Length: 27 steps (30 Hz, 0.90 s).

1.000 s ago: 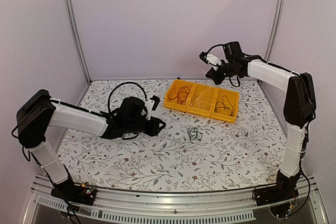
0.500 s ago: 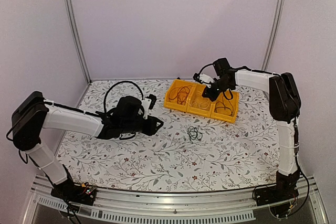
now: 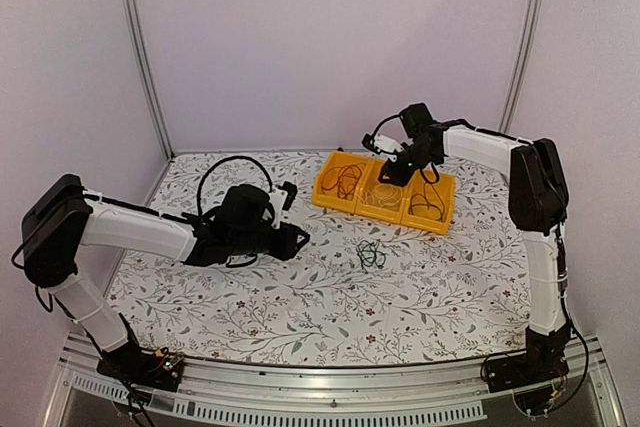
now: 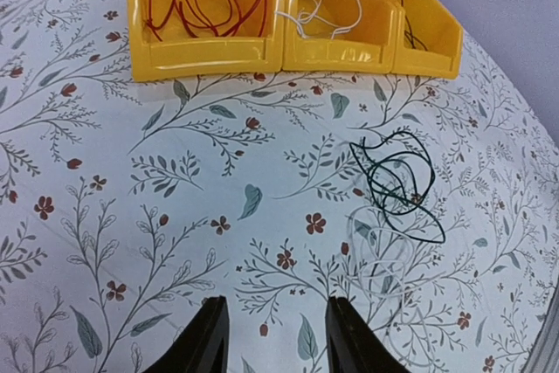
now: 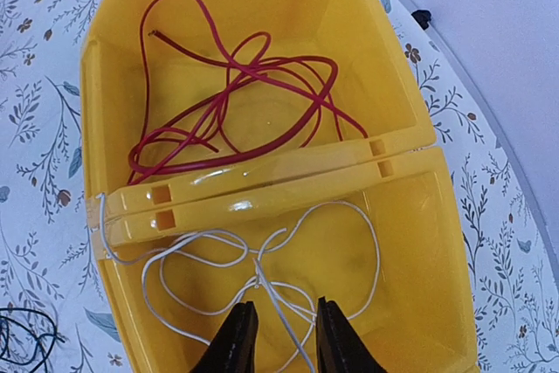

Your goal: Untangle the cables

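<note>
Three joined yellow bins [image 3: 330,203] stand at the back of the table. The left one holds a red cable [image 5: 229,100], the middle one a white cable [image 5: 183,242], the right one a black cable [image 3: 428,202]. A dark green cable [image 4: 397,183] lies in a loose tangle on the table in front of the bins [image 3: 371,254], with a pale white cable [image 4: 384,258] looped beside it. My right gripper [image 5: 284,338] is open low over the middle bin, a white strand running between its fingers. My left gripper [image 4: 278,338] is open and empty, low over the table left of the green tangle.
The table has a floral cloth [image 3: 300,307]. A black hose [image 3: 232,169] arches over my left arm. White walls and metal posts [image 3: 140,57] close in the back and sides.
My right gripper has come down and to the left, from high above the bins into the middle bin over the white cable. My left gripper has shifted slightly.
</note>
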Available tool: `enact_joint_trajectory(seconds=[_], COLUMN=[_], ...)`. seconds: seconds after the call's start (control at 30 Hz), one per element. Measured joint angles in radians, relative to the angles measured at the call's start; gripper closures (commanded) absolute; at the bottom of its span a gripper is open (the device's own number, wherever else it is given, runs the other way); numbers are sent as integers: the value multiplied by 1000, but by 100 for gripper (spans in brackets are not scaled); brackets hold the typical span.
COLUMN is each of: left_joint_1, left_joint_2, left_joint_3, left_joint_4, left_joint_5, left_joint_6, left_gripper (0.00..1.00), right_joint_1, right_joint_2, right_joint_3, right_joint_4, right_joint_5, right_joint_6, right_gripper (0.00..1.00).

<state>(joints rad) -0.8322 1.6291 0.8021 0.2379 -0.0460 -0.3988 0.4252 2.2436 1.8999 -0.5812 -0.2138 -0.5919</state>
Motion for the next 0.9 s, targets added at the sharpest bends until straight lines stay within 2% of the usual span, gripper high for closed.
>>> enact_joint_trajectory(seconds=[0.23, 0.33, 0.53, 0.7, 0.83, 0.9], left_joint_1=[0, 0, -8, -44, -79, -85], left_joint_2=[-12, -43, -97, -80, 17, 77], left_joint_3=[-11, -34, -69, -67, 5, 54], left_joint_4=[-37, -59, -103, -103, -100, -101], left_joint_5=[18, 63, 225, 302, 335, 353], left_joint_6=[1, 11, 68, 112, 119, 118], left_gripper=[58, 59, 55, 52, 52, 56], right_joint_1=[3, 22, 159, 296, 299, 293], right_joint_2=[-210, -358, -568, -561, -505, -468], right_joint_3=[-149, -283, -584, -690, -679, -674], right_joint_4=[-9, 3, 13, 14, 58, 76], right_joint_5=[-9, -53, -165, -196, -187, -181], right_joint_6=[-2, -34, -159, -206, -192, -183], right_gripper=[69, 73, 68, 65, 64, 64])
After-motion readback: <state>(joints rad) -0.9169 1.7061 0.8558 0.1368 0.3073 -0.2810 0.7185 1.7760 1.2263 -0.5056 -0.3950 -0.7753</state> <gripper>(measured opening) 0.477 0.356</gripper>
